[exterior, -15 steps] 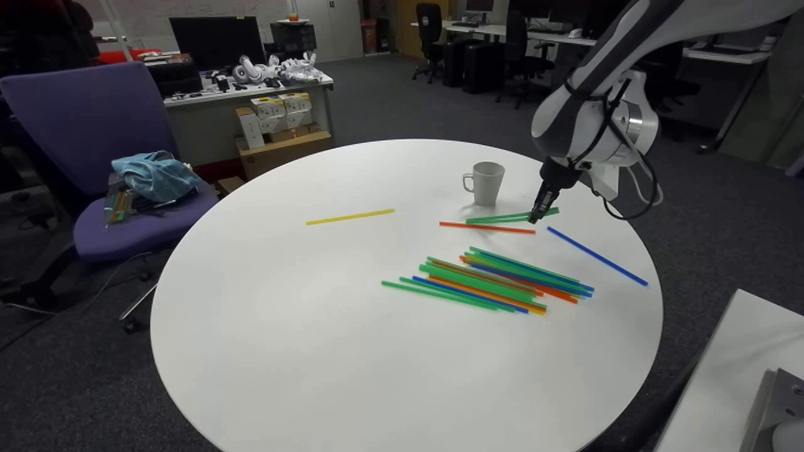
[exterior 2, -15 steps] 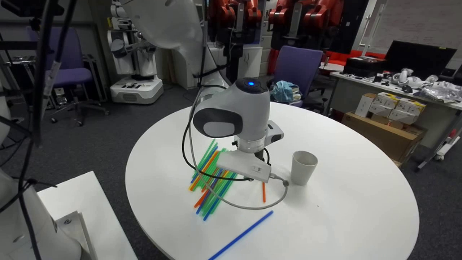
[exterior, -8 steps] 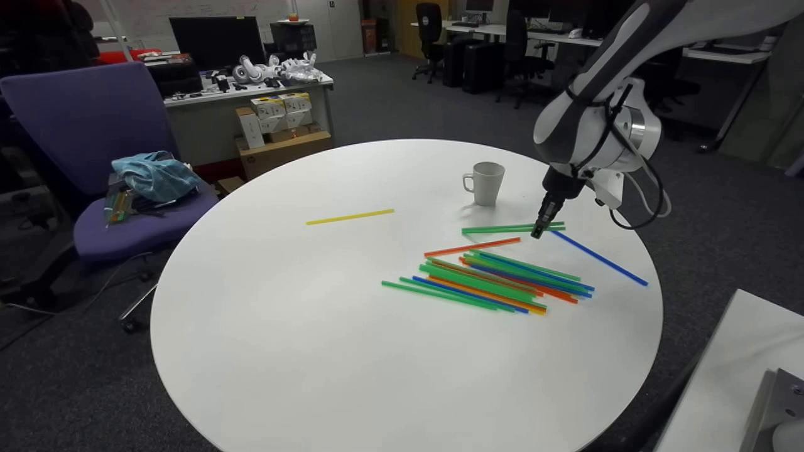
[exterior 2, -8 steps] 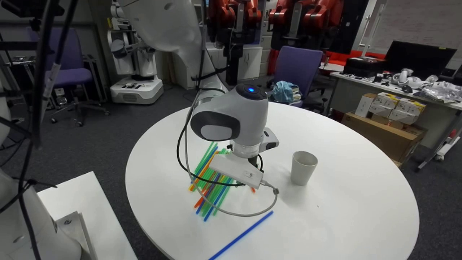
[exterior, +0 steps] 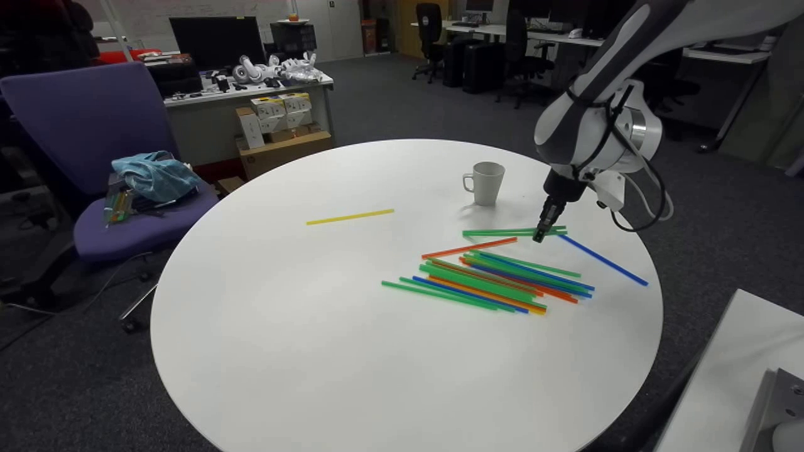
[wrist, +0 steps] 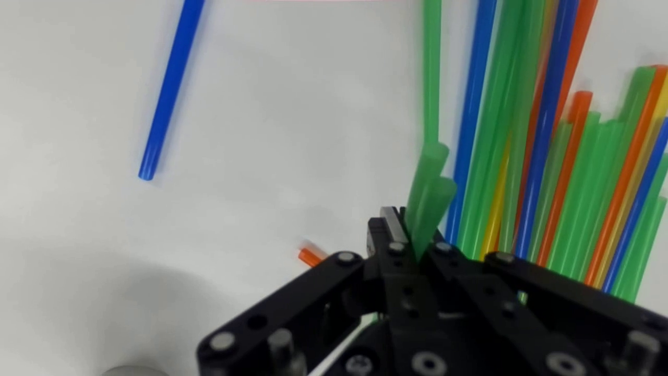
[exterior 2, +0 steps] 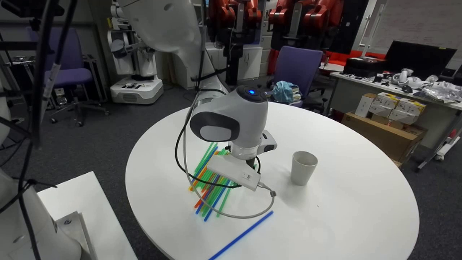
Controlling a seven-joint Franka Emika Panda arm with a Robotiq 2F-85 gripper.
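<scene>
Your tool (wrist: 416, 234) is gripping two green straws (wrist: 431, 202); mixed-colour straws (wrist: 564, 172) are lying at the wrist view's right.

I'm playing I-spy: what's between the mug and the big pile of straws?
Between the mug and the pile come two green straws, held in the gripper, then a red straw. That shows in an exterior view.

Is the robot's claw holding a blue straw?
No, in the wrist view the gripper pinches two green straws.
</scene>
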